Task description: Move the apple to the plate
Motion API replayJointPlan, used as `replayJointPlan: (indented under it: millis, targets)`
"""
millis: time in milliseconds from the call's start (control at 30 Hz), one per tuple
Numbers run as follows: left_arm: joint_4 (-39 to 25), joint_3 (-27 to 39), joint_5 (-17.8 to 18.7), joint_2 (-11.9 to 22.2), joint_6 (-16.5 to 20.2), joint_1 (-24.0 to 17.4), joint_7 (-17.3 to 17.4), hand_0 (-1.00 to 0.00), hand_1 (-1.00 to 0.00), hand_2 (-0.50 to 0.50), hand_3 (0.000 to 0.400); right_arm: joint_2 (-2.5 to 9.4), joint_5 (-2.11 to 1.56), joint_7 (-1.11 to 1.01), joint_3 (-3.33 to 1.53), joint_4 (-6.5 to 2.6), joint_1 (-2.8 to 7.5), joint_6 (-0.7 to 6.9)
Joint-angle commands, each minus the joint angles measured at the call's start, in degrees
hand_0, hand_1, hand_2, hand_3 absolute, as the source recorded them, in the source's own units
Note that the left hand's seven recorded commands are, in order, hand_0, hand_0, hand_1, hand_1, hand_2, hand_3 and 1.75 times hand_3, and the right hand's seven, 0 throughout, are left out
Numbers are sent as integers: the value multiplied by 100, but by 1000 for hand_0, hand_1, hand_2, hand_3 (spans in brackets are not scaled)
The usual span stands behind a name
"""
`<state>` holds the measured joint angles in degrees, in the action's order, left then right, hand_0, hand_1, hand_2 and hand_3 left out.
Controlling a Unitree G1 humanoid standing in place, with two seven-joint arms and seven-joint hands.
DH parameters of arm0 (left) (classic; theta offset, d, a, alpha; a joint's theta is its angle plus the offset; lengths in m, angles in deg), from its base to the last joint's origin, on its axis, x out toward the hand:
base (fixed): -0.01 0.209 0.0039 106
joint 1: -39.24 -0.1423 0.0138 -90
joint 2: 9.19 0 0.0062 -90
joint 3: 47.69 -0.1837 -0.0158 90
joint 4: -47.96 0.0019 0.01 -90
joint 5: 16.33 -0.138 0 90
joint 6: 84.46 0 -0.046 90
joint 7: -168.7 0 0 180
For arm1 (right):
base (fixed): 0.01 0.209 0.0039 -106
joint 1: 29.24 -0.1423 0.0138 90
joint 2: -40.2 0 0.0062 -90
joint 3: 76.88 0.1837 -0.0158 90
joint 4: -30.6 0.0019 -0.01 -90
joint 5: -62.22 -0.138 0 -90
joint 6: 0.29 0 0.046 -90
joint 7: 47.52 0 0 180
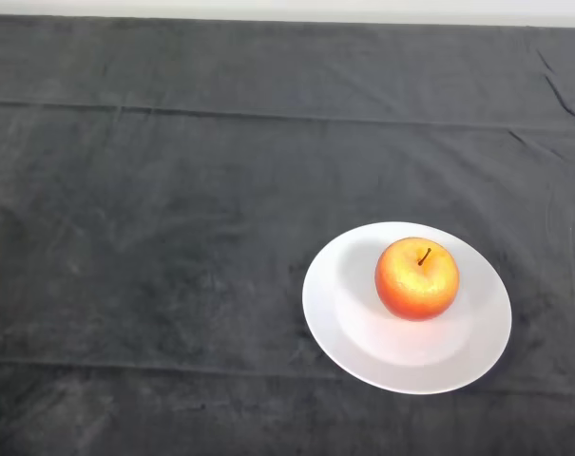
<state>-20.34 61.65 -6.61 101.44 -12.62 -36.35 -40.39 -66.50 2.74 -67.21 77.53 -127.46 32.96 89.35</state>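
the apple (417,278) sits upright on the white plate (344,323), a little toward the plate's far side, stem pointing up. it rests there by its own weight, nothing propping or touching it, so the move looks finished: the fruit is already where the task wants it. the plate lies flat on the desk (154,237), which is covered by a dark cloth with a few creases, toward the right and near side of the view. the apple is round, red-orange with a yellow patch around the stem, its skin smooth and slightly glossy. no robot hand appears anywhere in the view, so i cannot tell its state.
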Motion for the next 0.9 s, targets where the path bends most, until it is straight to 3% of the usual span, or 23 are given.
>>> replayJointPlan:
  millis: [33,900]
  targets:
    - [221,233,-160,25,-39,68,74,0,0,0,0,4,-51,43,19,175,-47,-25]
    - [194,479,-340,-124,-10,107,287,0,0,0,0,6,-52,45,18,179,-46,-24]
